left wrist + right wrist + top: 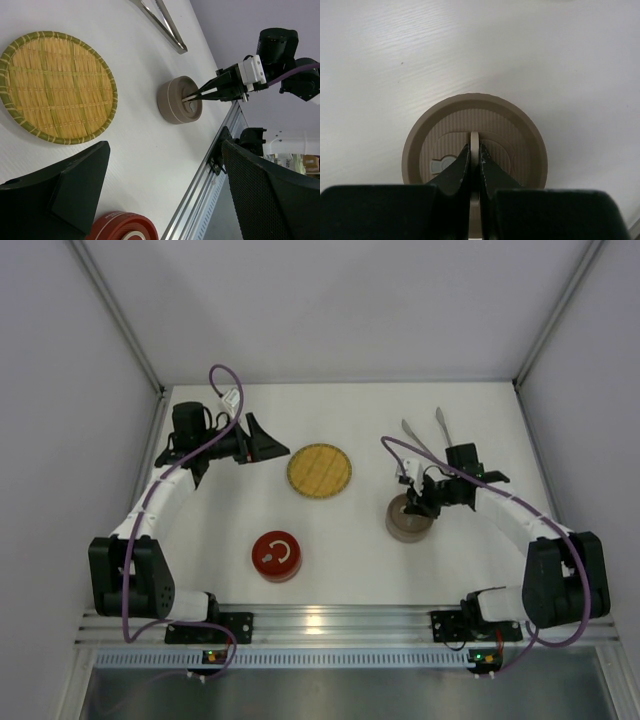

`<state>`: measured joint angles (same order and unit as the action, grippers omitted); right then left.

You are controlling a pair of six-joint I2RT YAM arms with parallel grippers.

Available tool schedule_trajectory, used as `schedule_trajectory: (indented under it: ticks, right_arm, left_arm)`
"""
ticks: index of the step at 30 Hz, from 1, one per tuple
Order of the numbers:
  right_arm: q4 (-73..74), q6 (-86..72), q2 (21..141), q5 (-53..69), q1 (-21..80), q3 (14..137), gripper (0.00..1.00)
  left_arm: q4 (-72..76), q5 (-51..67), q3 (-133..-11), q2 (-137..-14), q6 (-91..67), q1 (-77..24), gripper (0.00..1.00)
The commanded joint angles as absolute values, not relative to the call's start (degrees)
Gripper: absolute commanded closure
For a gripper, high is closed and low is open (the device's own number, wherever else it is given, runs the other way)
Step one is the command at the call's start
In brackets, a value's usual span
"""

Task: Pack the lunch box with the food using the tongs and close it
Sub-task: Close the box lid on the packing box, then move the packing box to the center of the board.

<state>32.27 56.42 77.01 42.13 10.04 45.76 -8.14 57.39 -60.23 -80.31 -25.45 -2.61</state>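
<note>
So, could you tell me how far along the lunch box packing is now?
Nothing looks packed. In hand: the right claw is shut on the beige tin's lid handle. Left to do: the tongs lie untouched, the left claw is open, the red tin is lidded, no food shows.

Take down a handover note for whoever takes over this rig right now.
Left gripper: open, empty, beside the round yellow woven plate.
Right gripper: shut on the upright tab of the lid on the round beige tin.
Long silver metal tongs: untouched on the table, beyond that tin.
Round red tin: lidded, nearer the bases.
No food in view; nothing visibly packed. Left: open, pack, close.
</note>
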Motion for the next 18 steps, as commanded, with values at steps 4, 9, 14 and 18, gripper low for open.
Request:
schedule_trajectory:
  ticks: [4,9,14,18]
  right_arm:
    - [15.1,23.7,72.8,33.1,9.6,42.4,1.0]
    - [13.2,14.7,70.7,32.4,11.5,41.0,1.0]
    - [14.3,9.9,71.3,23.1,20.1,41.6,1.0]
    - [12.8,9.6,70.0,26.1,23.7,39.5,1.0]
  left_arm:
    - [-4.7,56.6,-59.4,-79.3,-25.8,-2.4,0.02]
    - [-4.1,56.1,-58.9,-79.2,-26.5,-2.4,0.02]
    - [-4.5,56.1,-59.0,-79.1,-26.3,-2.4,0.02]
    - [-4.8,56.0,-59.1,-79.0,-25.8,-2.4,0.02]
